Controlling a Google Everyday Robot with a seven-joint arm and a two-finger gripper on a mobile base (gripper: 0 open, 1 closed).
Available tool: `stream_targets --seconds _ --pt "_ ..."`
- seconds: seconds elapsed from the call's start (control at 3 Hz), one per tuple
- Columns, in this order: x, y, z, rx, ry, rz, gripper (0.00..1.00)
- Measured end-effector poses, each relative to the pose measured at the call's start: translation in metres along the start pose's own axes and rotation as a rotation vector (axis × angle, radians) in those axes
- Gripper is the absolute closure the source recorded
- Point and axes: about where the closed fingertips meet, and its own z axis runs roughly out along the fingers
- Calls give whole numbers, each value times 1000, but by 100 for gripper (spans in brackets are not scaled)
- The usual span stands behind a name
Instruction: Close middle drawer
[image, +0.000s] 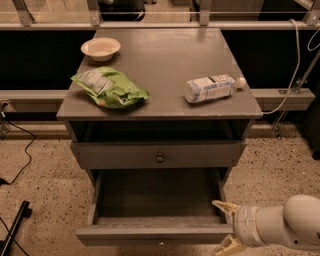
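Note:
The middle drawer (159, 234) is grey and pulled far out at the bottom of the camera view. It is empty inside and has a slim front panel with a tiny knob (160, 243). My gripper (224, 226) is at the drawer's right front corner. It is open, with one cream finger (225, 205) just above the front panel's right end and the other finger (229, 246) below it. The white arm reaches in from the lower right.
Above the open drawer is a taller grey drawer front (159, 155) with a bigger knob, nearly closed. On the cabinet top (165, 65) lie a green chip bag (111, 88), a plastic bottle (212, 87) and a white bowl (100, 48). Cables lie on the floor at left.

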Motion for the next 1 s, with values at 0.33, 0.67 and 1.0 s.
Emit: stream_targets --seconds 0.33,0.67,1.0 --pt "21 15 22 -51 -57 -24 42" --pt "41 33 50 -99 -103 -28 65" --pt "58 61 96 -138 -109 -4 96"
